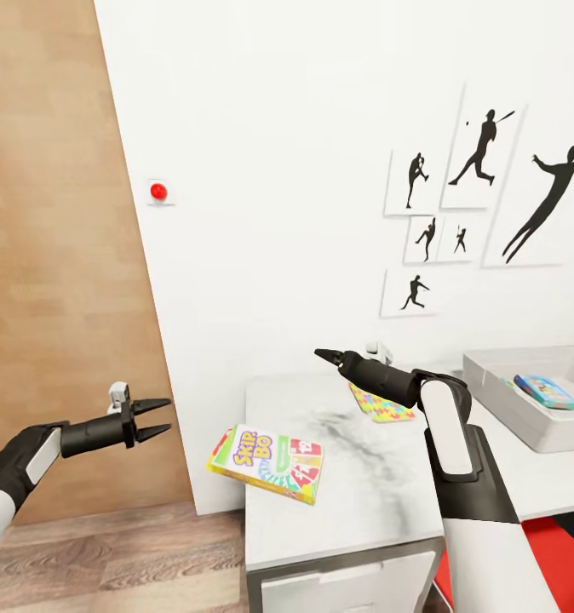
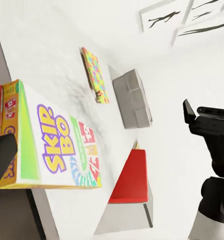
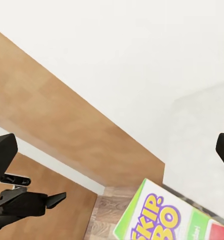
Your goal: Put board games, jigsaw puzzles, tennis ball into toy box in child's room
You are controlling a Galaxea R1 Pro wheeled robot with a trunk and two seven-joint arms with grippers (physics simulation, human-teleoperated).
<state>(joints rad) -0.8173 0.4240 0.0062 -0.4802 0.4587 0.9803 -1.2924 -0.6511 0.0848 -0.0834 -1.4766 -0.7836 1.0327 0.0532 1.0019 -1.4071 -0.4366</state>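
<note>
Head view shows a white marbled worktop (image 1: 381,494) against a white wall hung with black sports-silhouette pictures (image 1: 483,153). A Skip-Bo board game (image 1: 268,461) lies at the worktop's left edge, partly overhanging it. Farther back a jigsaw puzzle (image 1: 381,407) lies flat, partly hidden by the right arm. The light-grey toy box (image 1: 508,400) sits at the worktop's right end with a blue board game (image 1: 547,391) inside. The left tool (image 1: 157,419) hangs off the worktop's left edge near the Skip-Bo box, its fingers spread apart and holding nothing. The right tool (image 1: 325,354) hovers above the worktop's rear; in the right wrist view its fingers stand wide apart, holding nothing.
</note>
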